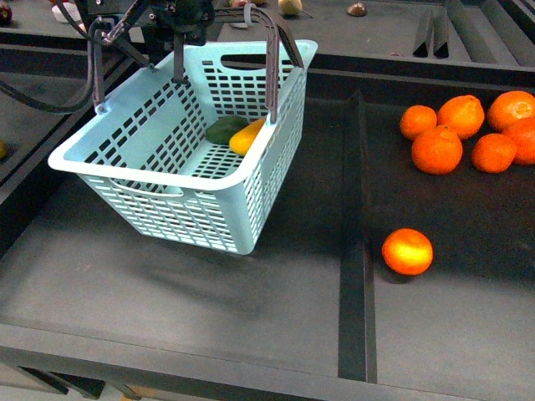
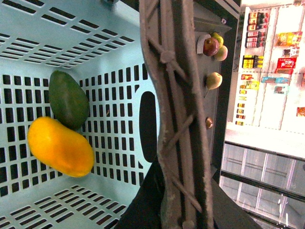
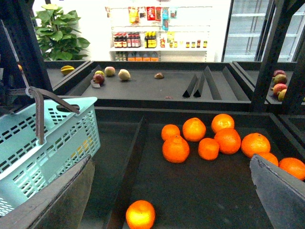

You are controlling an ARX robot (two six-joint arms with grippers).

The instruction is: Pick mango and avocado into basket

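Teal basket (image 1: 167, 192) is held tilted by its handles (image 2: 176, 119) in the left pincer; mango (image 2: 60, 147) and avocado (image 2: 68, 99) are touching inside. Right pincer is spread wide, nothing held.

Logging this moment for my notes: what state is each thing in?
basket: tilted, lifted by its handles
mango: inside basket, touching avocado
avocado: inside basket
left gripper: shut on basket handles
right gripper: open, empty
lone orange: apart from the pile

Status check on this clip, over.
Left gripper shut on basket handles. Right gripper open, empty. Mango and avocado inside basket. Nothing obstructing.
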